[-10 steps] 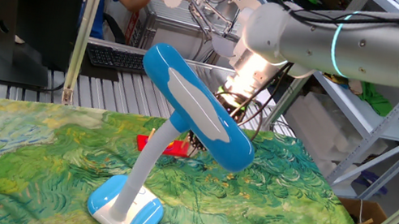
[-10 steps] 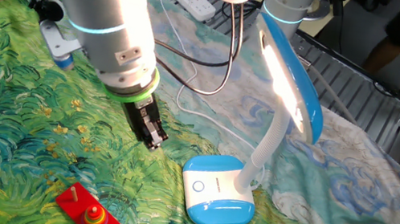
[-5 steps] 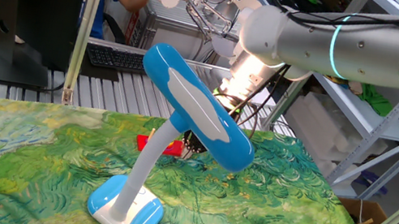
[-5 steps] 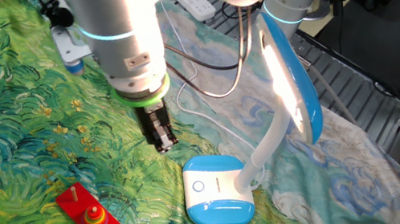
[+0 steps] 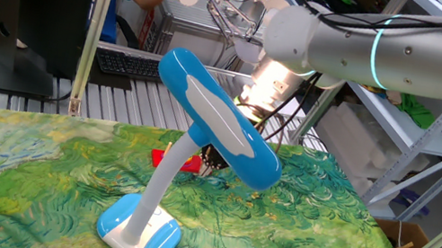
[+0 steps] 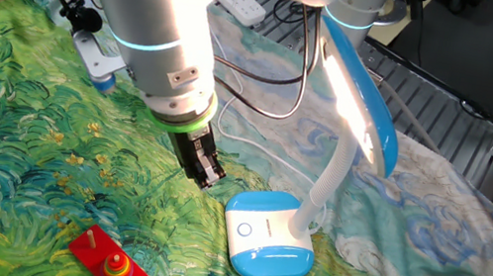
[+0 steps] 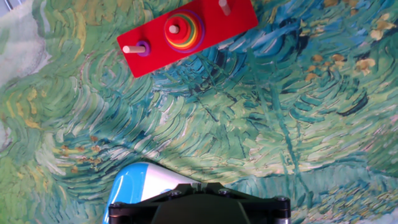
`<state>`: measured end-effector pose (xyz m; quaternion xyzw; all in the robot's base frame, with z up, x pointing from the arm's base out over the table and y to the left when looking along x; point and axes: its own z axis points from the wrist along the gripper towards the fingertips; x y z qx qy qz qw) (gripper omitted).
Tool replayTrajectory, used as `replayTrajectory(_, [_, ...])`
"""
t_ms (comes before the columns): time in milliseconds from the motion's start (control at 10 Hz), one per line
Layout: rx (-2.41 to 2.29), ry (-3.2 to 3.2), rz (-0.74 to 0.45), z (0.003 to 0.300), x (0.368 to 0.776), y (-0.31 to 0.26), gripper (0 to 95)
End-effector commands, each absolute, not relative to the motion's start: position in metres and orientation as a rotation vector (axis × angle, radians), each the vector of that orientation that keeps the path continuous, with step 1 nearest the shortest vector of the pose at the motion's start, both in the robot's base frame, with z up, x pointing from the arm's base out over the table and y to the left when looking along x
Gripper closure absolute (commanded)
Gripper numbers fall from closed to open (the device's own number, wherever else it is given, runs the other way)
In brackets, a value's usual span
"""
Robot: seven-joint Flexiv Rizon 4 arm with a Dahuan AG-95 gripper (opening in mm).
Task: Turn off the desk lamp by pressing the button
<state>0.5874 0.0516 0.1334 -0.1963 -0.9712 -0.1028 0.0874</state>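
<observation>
The desk lamp is lit. Its sky-blue head [image 6: 362, 97] hangs over the oval blue-and-white base [image 6: 268, 234], joined by a curved white neck [image 6: 327, 187]. A round button [image 6: 245, 228] sits on the white top of the base. My gripper [image 6: 208, 174] hovers just left of the base and well above the cloth, fingers together and pointing down at a slant, holding nothing. In one fixed view the lamp head [image 5: 217, 119] hides most of the gripper. The hand view shows an edge of the base [image 7: 140, 183] right by my fingers [image 7: 186, 190].
A red ring-stacker toy [image 6: 114, 266] lies on the painted cloth near the front edge; it also shows in the hand view [image 7: 186, 31]. A white cable [image 6: 255, 145] and a power strip [image 6: 239, 1] lie behind the lamp. Metal slats [image 6: 451, 112] border the far side.
My gripper has moved right, toward the lamp base. The lamp has stayed lit and in place.
</observation>
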Motion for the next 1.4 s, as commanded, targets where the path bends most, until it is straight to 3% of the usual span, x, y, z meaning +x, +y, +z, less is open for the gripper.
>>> replayTrajectory(100, [-0.577,-2.898,-0.293,0.1336,0.5870,0.0514,95.0])
replayTrajectory(1400, [-0.397,-3.041,-0.353,0.1336,0.5870,0.0514,95.0])
